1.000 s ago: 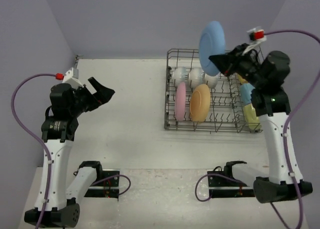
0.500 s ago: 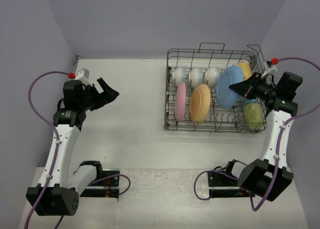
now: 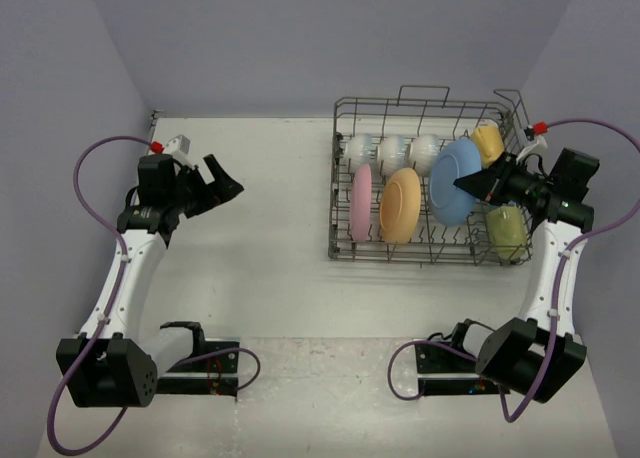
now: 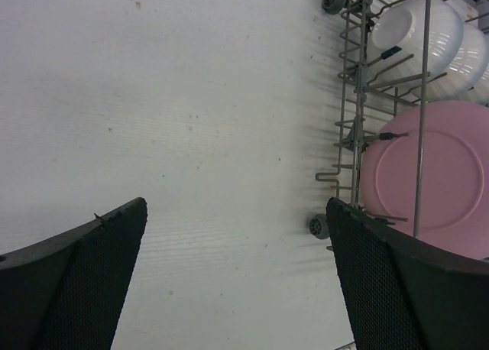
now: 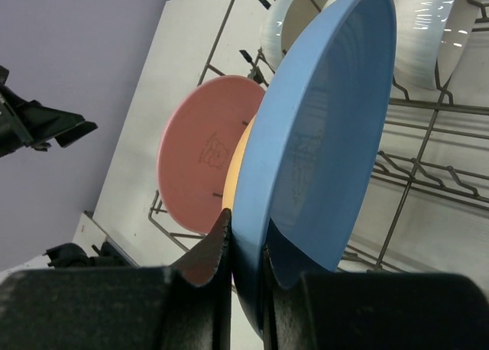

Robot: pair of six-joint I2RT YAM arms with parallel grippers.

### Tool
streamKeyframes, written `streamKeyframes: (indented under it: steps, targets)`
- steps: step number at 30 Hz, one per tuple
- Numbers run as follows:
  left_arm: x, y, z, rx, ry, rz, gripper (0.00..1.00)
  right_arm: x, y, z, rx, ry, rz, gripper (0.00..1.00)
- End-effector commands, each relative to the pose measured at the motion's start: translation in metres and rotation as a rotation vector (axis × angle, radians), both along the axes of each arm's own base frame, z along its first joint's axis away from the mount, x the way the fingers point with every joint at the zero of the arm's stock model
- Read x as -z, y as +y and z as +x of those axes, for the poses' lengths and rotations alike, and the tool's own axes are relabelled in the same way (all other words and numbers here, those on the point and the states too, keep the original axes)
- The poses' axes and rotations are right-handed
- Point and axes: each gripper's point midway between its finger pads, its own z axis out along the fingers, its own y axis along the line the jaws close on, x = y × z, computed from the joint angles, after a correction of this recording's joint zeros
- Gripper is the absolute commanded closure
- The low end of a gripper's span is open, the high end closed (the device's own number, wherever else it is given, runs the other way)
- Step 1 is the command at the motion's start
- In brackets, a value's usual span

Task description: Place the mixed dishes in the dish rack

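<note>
Rim of the blue plate is pinched between the two fingers of my right gripper, which is clamped tight on it. In my right wrist view the black fingers rise from the bottom edge and meet the plate's lower edge on either side. The plate stands on edge inside the dish rack, which fills the upper right of the overhead view. It is just right of the orange-yellow plate, and the pink plate stands further left; all three are upright in one row across the rack's middle. Whether the blue plate's bottom edge rests on the wires or hangs just above them I cannot tell, since my fingers and the plate itself cover that spot.

Above the plates in the overhead frame, along the rack's far side, three white bowls lie in a line. A yellow mug is in the rack's top right corner. A pale yellow-green mug is near its lower right corner, just below my right wrist in the frame.

My left gripper hangs over the white table at the left of the overhead view, well apart from the rack, its fingers spread wide and holding nothing. My left wrist view shows the rack's left wall, the pink plate and a bowl at the right edge of the frame.
</note>
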Motion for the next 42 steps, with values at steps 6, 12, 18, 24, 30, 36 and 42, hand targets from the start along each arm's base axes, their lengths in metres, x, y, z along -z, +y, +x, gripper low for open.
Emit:
streamKeyframes:
  steps: [6, 12, 18, 24, 30, 36, 42]
  targets:
    - [-0.001, -0.003, 0.008, 0.034, -0.046, 0.005, 0.0, -0.016, 0.011, -0.002, -0.076, -0.067, 0.056, 1.0]
    - [0.002, -0.004, 0.008, 0.04, -0.038, 0.002, 0.0, 0.013, 0.009, 0.002, -0.066, 0.006, 0.093, 1.0]
    - [0.007, -0.006, 0.005, 0.051, -0.023, -0.001, 0.0, 0.044, 0.002, 0.006, -0.025, 0.076, 0.091, 1.0]
    - [0.012, -0.006, 0.003, 0.054, -0.006, 0.002, 0.0, 0.063, -0.006, 0.01, 0.027, 0.111, 0.054, 1.0]
    - [0.013, -0.003, 0.0, 0.045, 0.001, 0.013, 0.0, 0.078, -0.014, 0.013, 0.069, 0.127, 0.008, 0.96]
    - [0.015, -0.002, -0.003, 0.046, 0.012, 0.022, 0.0, 0.085, -0.019, 0.013, 0.099, 0.15, -0.015, 0.49]
    - [0.013, 0.001, -0.007, 0.035, 0.016, 0.037, 0.0, 0.067, -0.018, 0.009, 0.115, 0.116, -0.035, 0.01]
